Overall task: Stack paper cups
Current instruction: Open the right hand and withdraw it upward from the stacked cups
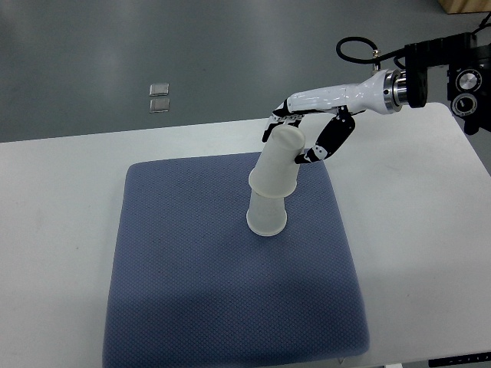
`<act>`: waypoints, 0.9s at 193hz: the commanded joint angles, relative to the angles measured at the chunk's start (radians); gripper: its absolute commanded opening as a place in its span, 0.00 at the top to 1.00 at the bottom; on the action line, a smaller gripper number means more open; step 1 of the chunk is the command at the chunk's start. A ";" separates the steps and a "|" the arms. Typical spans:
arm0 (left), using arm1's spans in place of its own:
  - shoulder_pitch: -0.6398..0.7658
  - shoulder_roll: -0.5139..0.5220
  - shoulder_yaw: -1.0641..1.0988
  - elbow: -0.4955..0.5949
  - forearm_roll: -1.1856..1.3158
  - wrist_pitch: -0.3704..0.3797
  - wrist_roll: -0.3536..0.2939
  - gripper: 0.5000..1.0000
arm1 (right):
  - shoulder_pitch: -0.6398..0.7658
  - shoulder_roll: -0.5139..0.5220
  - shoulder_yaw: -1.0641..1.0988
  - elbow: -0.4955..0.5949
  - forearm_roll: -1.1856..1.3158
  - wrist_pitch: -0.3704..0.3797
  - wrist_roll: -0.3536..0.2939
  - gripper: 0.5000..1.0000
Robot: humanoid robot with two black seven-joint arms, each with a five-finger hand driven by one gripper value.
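White paper cups (270,188) stacked on a blue mat (199,291).
The right hand (307,130) reaches in from the right, and its fingers (278,121) pinch the top cup's (278,165) end. It leans over the bottom cup (266,216) on the blue mat.

My robot hand (307,134) has a glossy white shell and black jointed fingers; toward three o'clock, a silver wrist ring, black housing, looping black cable (357,47).
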 commanded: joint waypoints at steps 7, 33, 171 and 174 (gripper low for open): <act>0.000 0.000 -0.001 0.000 0.000 0.000 0.000 0.00 | -0.003 0.019 -0.001 -0.001 -0.003 0.000 -0.002 0.67; 0.000 0.000 0.000 0.000 0.000 0.000 0.000 0.00 | -0.003 0.028 -0.005 -0.001 -0.004 0.000 -0.005 0.67; 0.000 0.000 0.000 0.000 0.000 0.000 0.000 0.00 | -0.027 0.068 0.018 -0.029 0.046 -0.017 -0.058 0.15; 0.000 0.000 0.000 0.000 0.000 0.000 0.000 0.00 | -0.029 0.067 0.020 -0.033 0.051 -0.015 -0.056 0.15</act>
